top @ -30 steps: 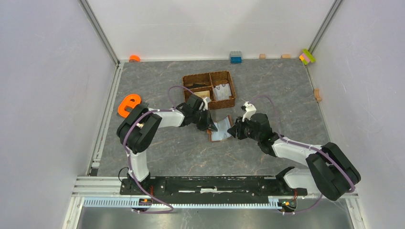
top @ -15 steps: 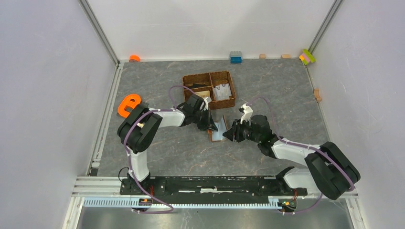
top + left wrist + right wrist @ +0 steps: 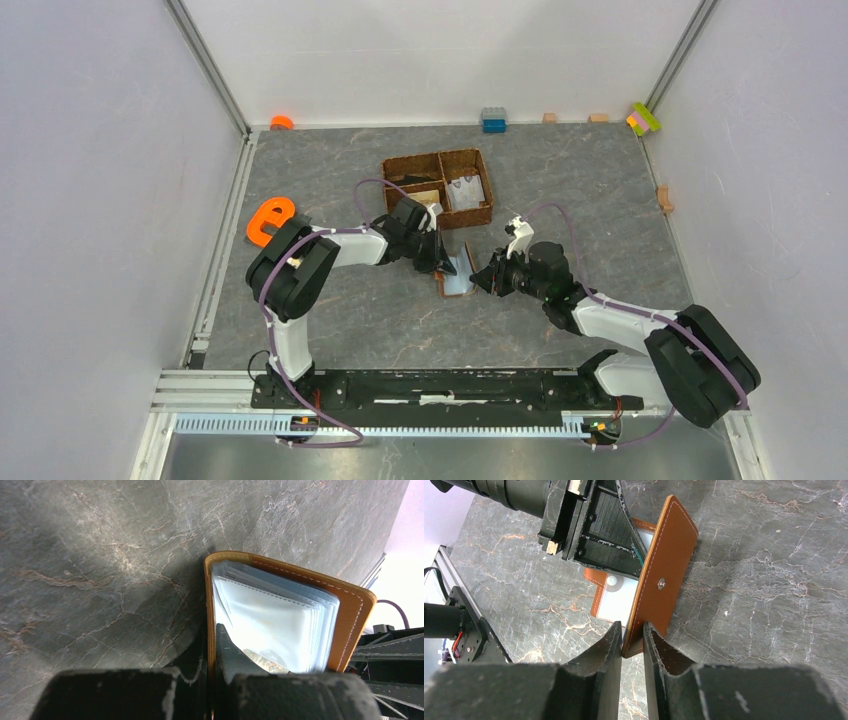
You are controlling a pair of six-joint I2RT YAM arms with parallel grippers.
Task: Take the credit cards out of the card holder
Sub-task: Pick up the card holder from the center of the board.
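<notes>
The small brown leather-look bifold card holder lay open near the middle of the bench, with one flap raised on edge. The left gripper was clamped tight on the other half. The right gripper, narrowed almost fully, had the raised flap's lower corner loosely between its fingers.

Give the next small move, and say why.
Probably swing the right hand outward to lay its flap flat. The left hand clamps the other half of the wallet, and the pale pockets are only part open.
</notes>
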